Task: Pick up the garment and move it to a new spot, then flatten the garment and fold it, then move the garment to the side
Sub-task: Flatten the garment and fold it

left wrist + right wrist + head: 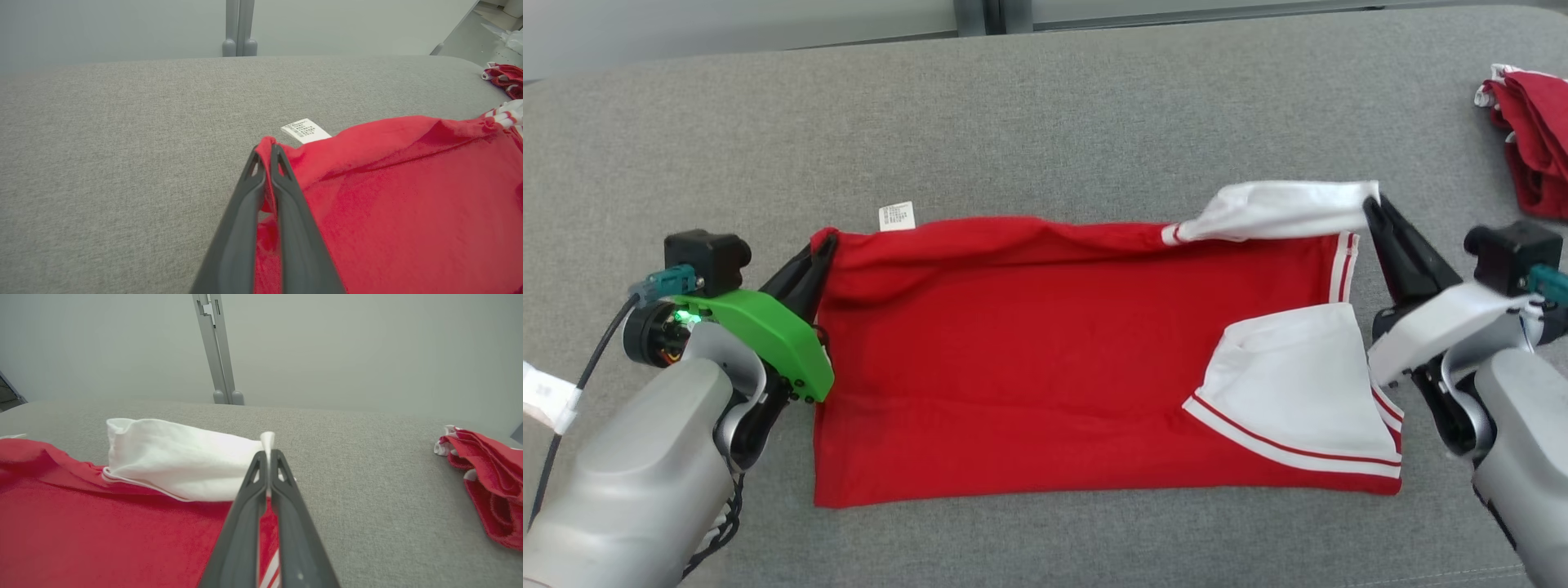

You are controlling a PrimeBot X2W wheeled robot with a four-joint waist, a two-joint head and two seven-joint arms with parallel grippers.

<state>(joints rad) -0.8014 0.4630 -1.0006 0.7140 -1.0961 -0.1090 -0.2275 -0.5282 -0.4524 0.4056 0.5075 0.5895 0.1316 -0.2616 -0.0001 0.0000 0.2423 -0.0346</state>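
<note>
A red garment point(1045, 351) with white sleeves lies spread on the grey table, folded into a long band. Its far edge is lifted a little at both ends. My left gripper point(823, 245) is shut on the garment's far left corner, and the red cloth point(388, 196) shows pinched between the fingertips point(266, 153) in the left wrist view. My right gripper point(1372, 204) is shut on the tip of the far white sleeve point(1282, 211), with the white cloth point(179, 457) clamped at the tips point(267, 454). A second white sleeve point(1298, 392) lies flat at the near right.
A white care label point(897, 216) sticks out at the garment's far left edge. Another red and white garment point(1531, 139) lies bunched at the table's far right. A grey post point(216, 355) stands behind the grey table point(1045, 122).
</note>
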